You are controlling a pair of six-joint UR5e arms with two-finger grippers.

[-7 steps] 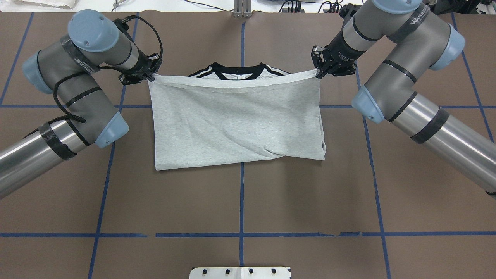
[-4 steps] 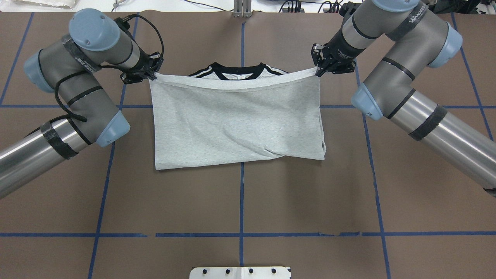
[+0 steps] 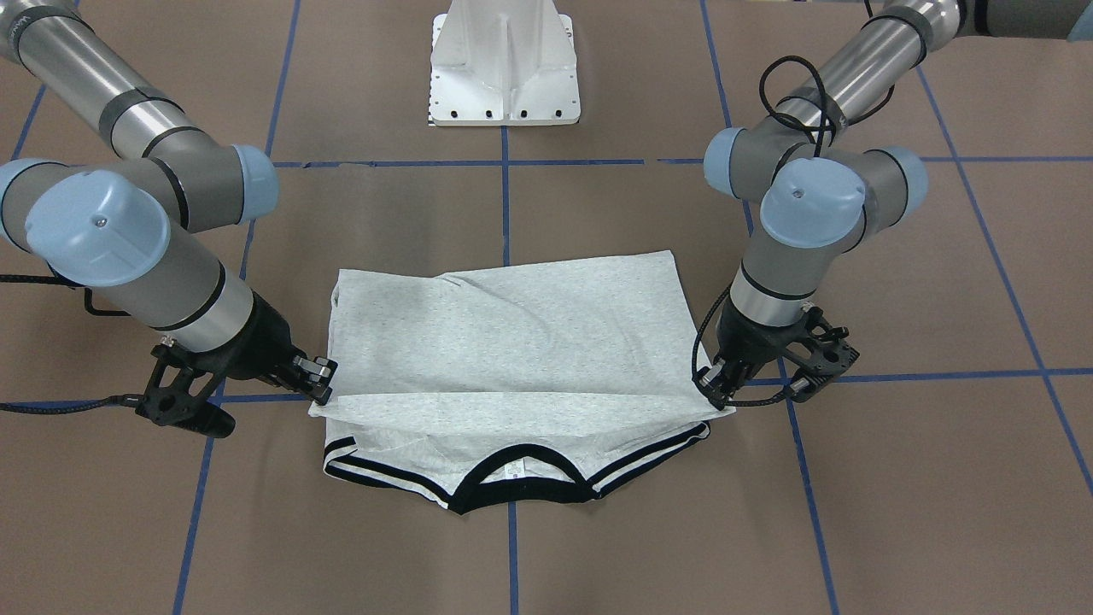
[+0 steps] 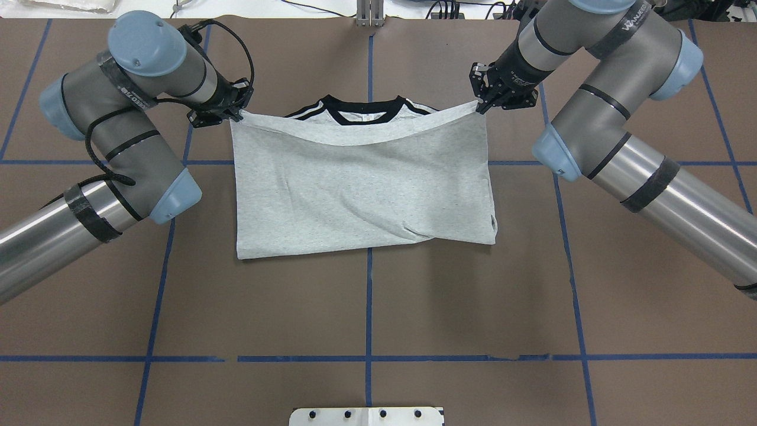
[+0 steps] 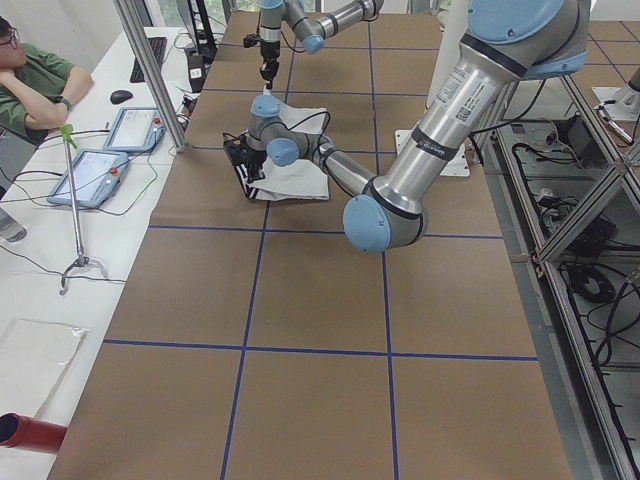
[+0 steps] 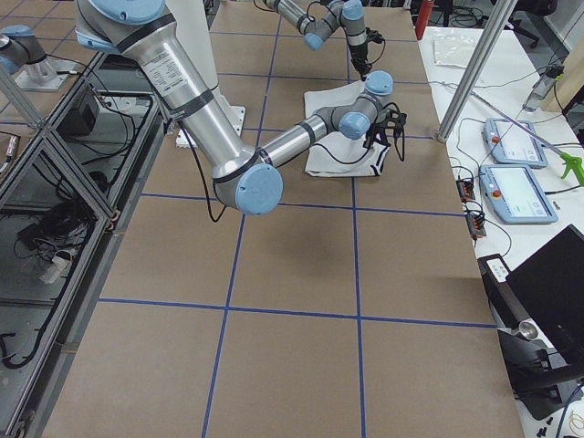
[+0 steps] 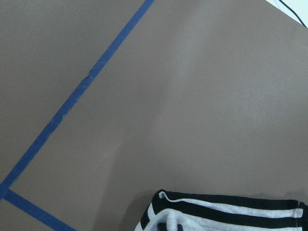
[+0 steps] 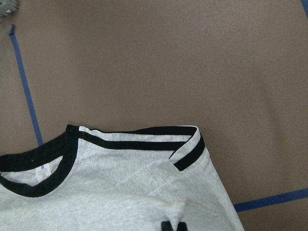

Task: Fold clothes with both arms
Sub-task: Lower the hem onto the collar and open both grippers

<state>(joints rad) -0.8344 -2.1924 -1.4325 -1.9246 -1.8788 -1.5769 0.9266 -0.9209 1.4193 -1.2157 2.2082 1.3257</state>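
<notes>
The grey T-shirt [image 4: 361,189] lies front-up on the brown table, its lower half folded over toward the black collar [image 4: 362,112]; the print is hidden. My left gripper [image 4: 236,114] is shut on the hem's left corner. My right gripper [image 4: 478,106] is shut on the hem's right corner. The hem hangs stretched between them, sagging just short of the collar. In the front view the shirt [image 3: 512,342] shows with the left gripper [image 3: 716,395] and right gripper [image 3: 320,384] pinching its corners above the striped cuffs [image 3: 367,470]. The wrist views show a striped cuff [image 7: 226,211] and the collar [image 8: 43,168].
The brown table [image 4: 366,307] carries blue tape grid lines. The white pedestal [image 3: 504,64] stands at the robot's side. An operator [image 5: 30,85] sits by tablets [image 5: 95,170] beyond the table's far edge. A metal post [image 4: 368,12] stands at the far edge.
Both grippers have carried the hem's corners slightly closer together, and the hem sags a little more between them; the fold line at the near edge stayed put.
</notes>
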